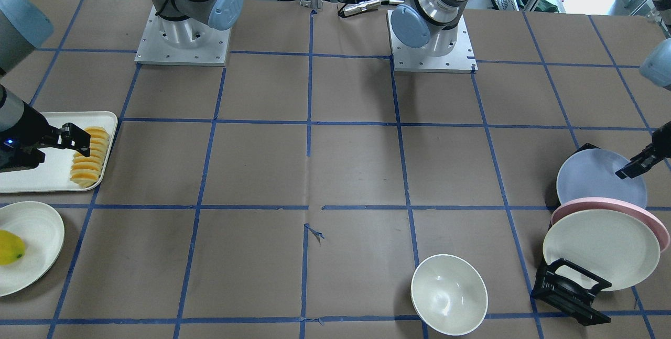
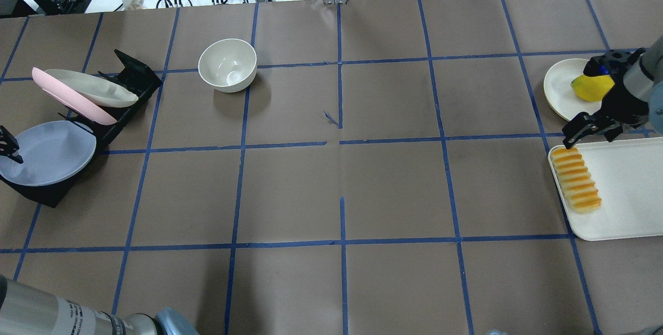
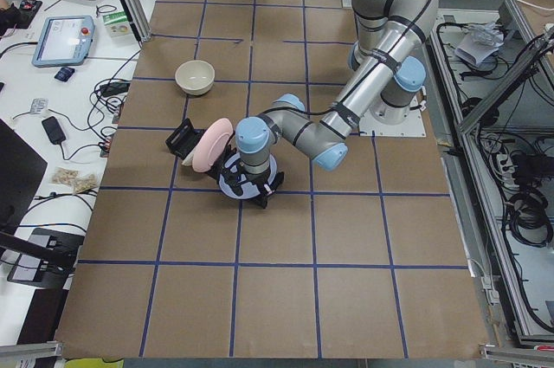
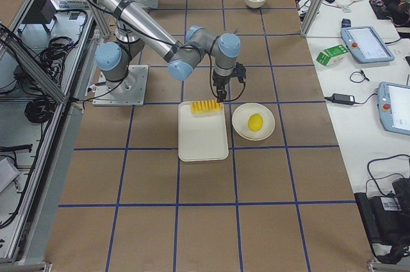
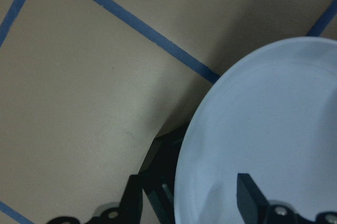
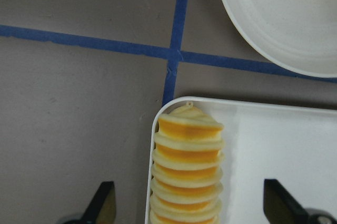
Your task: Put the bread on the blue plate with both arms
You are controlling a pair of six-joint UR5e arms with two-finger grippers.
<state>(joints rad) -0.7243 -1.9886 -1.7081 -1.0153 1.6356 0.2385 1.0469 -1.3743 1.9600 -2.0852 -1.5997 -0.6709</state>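
Hovering over the bread (image 2: 576,179) and the blue plate (image 2: 49,154)

The right gripper (image 1: 78,139) hangs over one end of the bread, the end nearest the lemon (image 2: 590,86). Its two fingers (image 6: 104,203) are spread wide, one on each side of the row, and they pinch nothing. The bread lies along the edge of a white tray (image 2: 627,190). The lemon sits on a white plate (image 2: 557,84) just beside the tray.

Well apart, at the other end of the table (image 2: 342,190), the left gripper (image 1: 626,170) is at the blue plate. Its fingers (image 5: 247,195) are spread too, with the plate's rim between them. It may be that one finger touches the plate, but that is hard to see. The blue plate leans in a black rack (image 2: 132,73), next to a pink plate (image 1: 608,202) and a cream plate (image 1: 600,247). A white bowl (image 2: 228,66) stands near the rack.
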